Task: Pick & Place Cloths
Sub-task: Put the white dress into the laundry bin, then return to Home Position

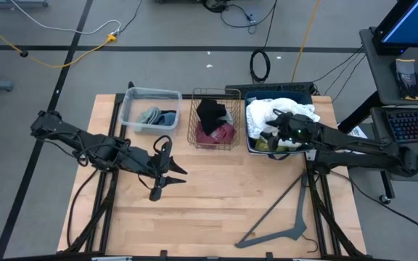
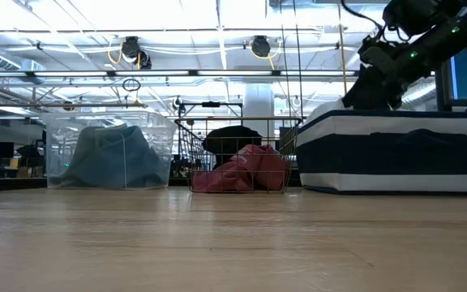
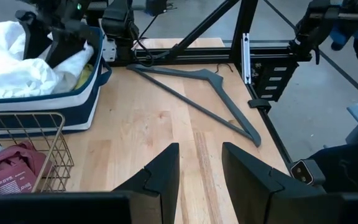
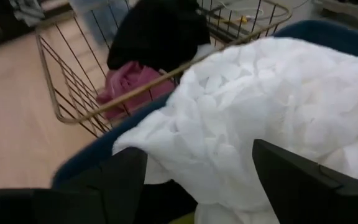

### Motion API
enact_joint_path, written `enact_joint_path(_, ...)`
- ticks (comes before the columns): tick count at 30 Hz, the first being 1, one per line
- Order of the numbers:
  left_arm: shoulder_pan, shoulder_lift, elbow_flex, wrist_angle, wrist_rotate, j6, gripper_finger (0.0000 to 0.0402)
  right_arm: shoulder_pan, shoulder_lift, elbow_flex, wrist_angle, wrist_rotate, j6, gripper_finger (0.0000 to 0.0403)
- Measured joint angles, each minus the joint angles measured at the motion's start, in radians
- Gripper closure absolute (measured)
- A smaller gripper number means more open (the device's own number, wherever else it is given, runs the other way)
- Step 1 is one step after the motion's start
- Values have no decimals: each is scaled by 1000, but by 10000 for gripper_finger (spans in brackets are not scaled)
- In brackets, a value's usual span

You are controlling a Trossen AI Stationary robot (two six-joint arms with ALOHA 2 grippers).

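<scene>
High view shows the white cloth [image 1: 278, 110] heaped in the navy fabric bin [image 1: 251, 142] at the desk's far right corner, with a bit of yellow cloth [image 1: 265, 145] showing at the bin's near side. Right wrist view has that white cloth [image 4: 272, 106] filling the space ahead of the right hand [image 4: 197, 180], whose two fingers stand wide apart just over it, holding nothing.

Next to the bin, at the middle of the far edge, a wire basket [image 1: 194, 123] holds a black cloth [image 1: 210, 112] lying on a maroon-pink cloth [image 1: 222, 134]. Farther left along the far edge, a clear plastic tub [image 1: 129, 109] contains a light grey cloth [image 1: 149, 116] and a teal-blue cloth [image 1: 167, 119].

Over the bin's near side, the right hand [image 1: 273, 135] hangs above the white and yellow fabric.

Above bare wood left of the desk's centre, well apart from every container, the left hand [image 1: 167, 174] hangs; in the left wrist view its fingers [image 3: 160, 171] are spread with nothing between them.

Near the desk's near right corner a grey clothes hanger [image 1: 285, 217] lies flat on the desk [image 1: 216, 210].
</scene>
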Motion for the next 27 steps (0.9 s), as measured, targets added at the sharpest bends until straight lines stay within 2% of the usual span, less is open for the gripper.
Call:
enact_joint_path(9, 4, 0, 0, -83, -3, 35, 277, 2, -131, 0, 1, -127, 86, 122)
enact_joint_path(16, 34, -15, 0, -174, -4, -17, 277, 3, -195, 0, 1, -163, 76, 152)
enact_joint_path(21, 46, -65, 0, -193, -2, 35, 277, 41, -203, 0, 0, -216, 49, 216)
enact_joint_path(24, 45, -124, -29, -168, 7, 56, 277, 88, -203, 0, 0, -215, 12, 271)
enact_joint_path(27, 45, -203, -110, -102, 35, 58, 277, 136, -203, 0, 0, -208, -30, 334)
